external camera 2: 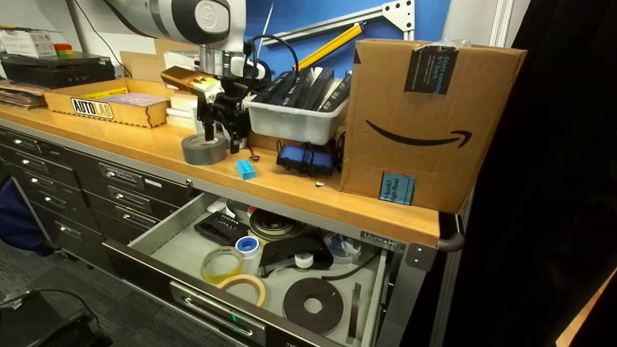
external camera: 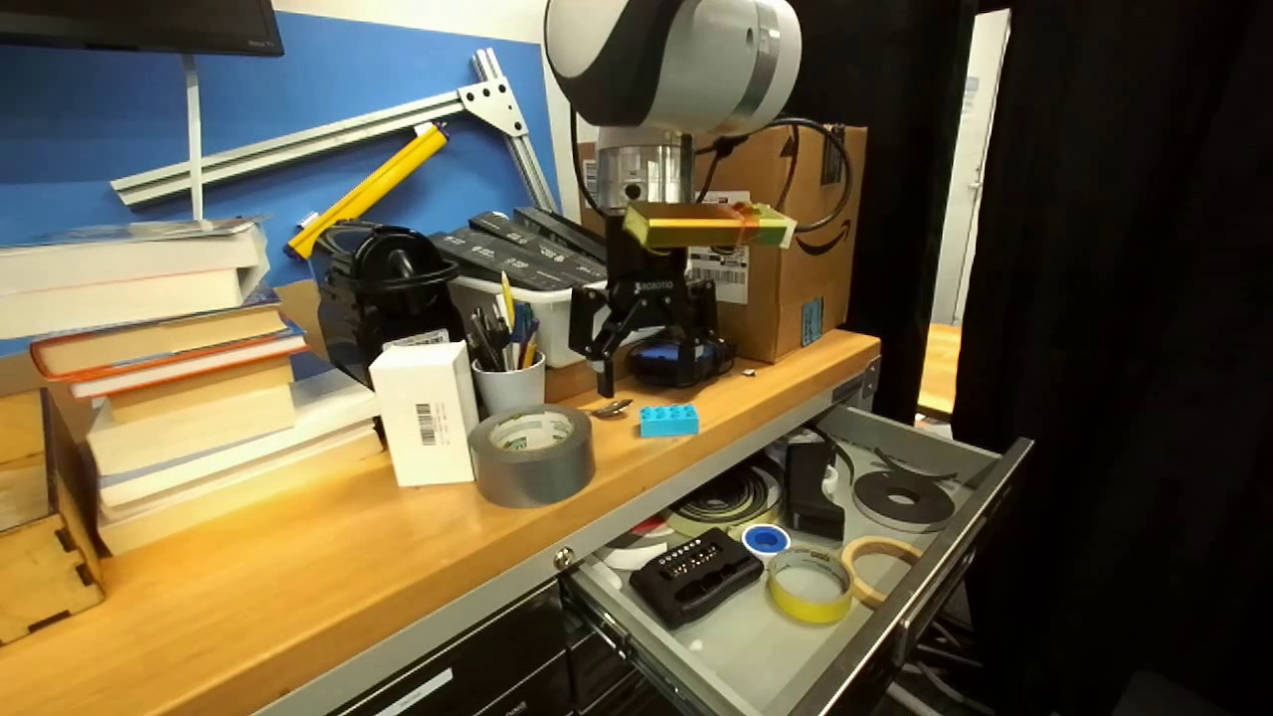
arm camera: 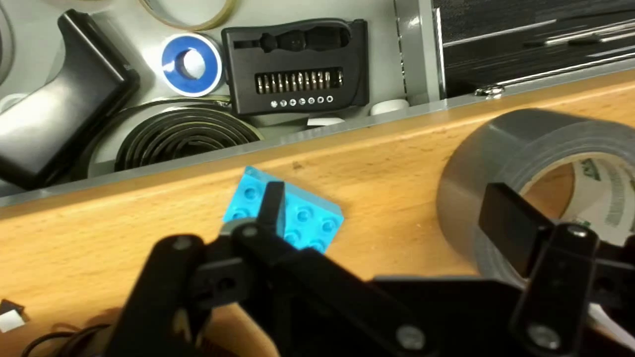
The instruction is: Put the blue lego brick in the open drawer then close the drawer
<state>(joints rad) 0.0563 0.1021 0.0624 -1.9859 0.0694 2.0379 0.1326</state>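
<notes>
Blue brick on the table, claw spread, drawer pulled out

In an exterior view the brick sits near the table's front edge, a grey tape roll near it, the claw hanging above the table. In an exterior view I see a cardboard box at the table's end. In the wrist view the claw gapes wide, one side partly covering the brick, the other the tape roll.

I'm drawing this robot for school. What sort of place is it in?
Probably a robotics lab or workshop. The wooden tray is marked AUTOLAB, a robot arm hangs over the workbench, and the open drawer holds tape rolls and a screwdriver-bit set.
</notes>
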